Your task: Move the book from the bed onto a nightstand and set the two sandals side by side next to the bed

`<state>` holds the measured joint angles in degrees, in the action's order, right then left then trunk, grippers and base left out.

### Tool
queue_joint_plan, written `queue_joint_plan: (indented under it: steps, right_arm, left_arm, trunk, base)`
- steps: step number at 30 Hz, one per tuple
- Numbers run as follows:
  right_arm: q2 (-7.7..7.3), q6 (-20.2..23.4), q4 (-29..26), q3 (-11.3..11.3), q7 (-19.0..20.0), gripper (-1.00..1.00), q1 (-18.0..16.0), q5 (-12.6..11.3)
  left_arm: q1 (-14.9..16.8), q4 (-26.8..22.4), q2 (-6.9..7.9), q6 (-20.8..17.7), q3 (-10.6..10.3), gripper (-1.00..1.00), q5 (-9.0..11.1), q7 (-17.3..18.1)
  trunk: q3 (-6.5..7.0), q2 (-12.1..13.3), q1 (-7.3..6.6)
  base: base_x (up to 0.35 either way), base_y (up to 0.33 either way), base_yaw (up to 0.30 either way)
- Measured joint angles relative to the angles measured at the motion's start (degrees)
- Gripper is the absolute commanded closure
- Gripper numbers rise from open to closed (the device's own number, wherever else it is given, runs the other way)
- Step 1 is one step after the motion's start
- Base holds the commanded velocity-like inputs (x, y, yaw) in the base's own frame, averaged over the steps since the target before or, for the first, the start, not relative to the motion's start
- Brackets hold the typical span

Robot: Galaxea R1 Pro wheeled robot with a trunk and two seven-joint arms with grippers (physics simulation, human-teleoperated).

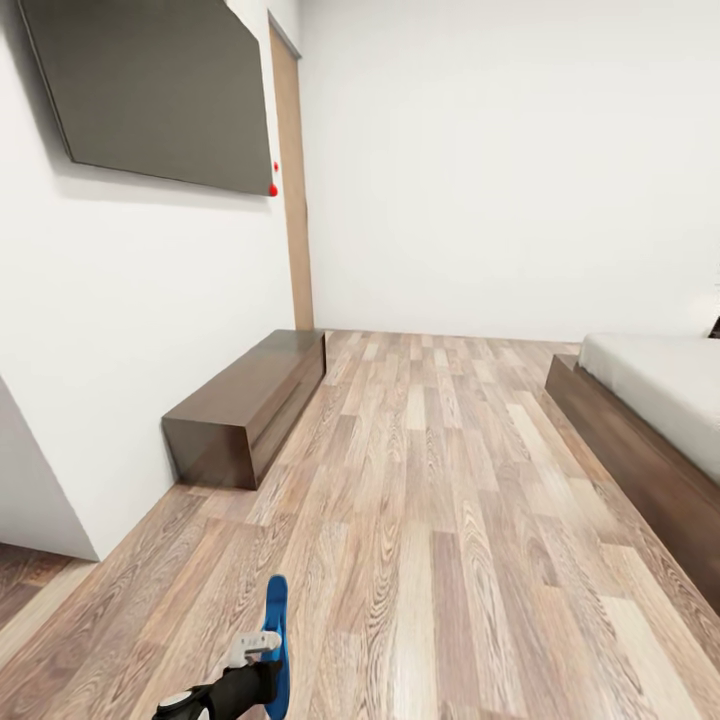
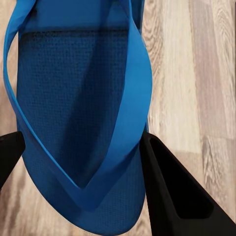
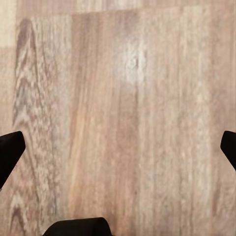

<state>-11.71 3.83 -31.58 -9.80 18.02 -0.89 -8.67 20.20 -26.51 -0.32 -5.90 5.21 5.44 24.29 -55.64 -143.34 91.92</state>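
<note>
While I face the bedroom floor [image 1: 440, 520], my left gripper [image 2: 81, 162] has its jaws clamped on one blue sandal [image 2: 78, 113]. Right gripper [image 3: 118, 147] jaws gape wide over bare planks. Bed [image 1: 650, 420] edge right, long cabinet [image 1: 250, 400] left, open lane between.

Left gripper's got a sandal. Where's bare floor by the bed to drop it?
Left gripper is shut on the sandal. Bare wood floor runs wide between the long low cabinet on the screen wall and the bed frame at right; the strip along the bed frame looks free. Nothing visible looks crowded. Right gripper hangs open over bare planks.
</note>
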Motion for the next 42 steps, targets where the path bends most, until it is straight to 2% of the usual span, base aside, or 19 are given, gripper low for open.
queue_joint_plan:
  steps: [9, 22, 42]
  right_arm:
    - [0.0, -0.02, 0.0, -0.02, 0.0, -1.0, 0.0, 0.0]
    - [0.0, 0.0, -0.01, -0.04, -0.01, -1.0, 0.01, 0.0]
    - [0.0, 0.05, -0.02, -0.02, -0.01, -1.0, 0.01, 0.09]
  left_arm:
    - [0.0, 0.0, -0.38, 0.02, -0.1, 1.0, 0.02, -0.03]
    - [0.01, 0.01, -0.42, 0.0, -0.11, 1.0, 0.02, -0.03]
    - [0.01, 0.02, -0.43, 0.04, -0.03, 1.0, 0.01, -0.03]
  trunk:
    - [2.0, 0.12, -0.23]
    - [4.35, 5.33, -3.08]
    - [9.06, 13.35, -7.47]
  base:
    - [0.0, 0.0, 0.0]
    - [0.0, 0.0, -0.036]
    - [0.0, 0.0, -0.235]
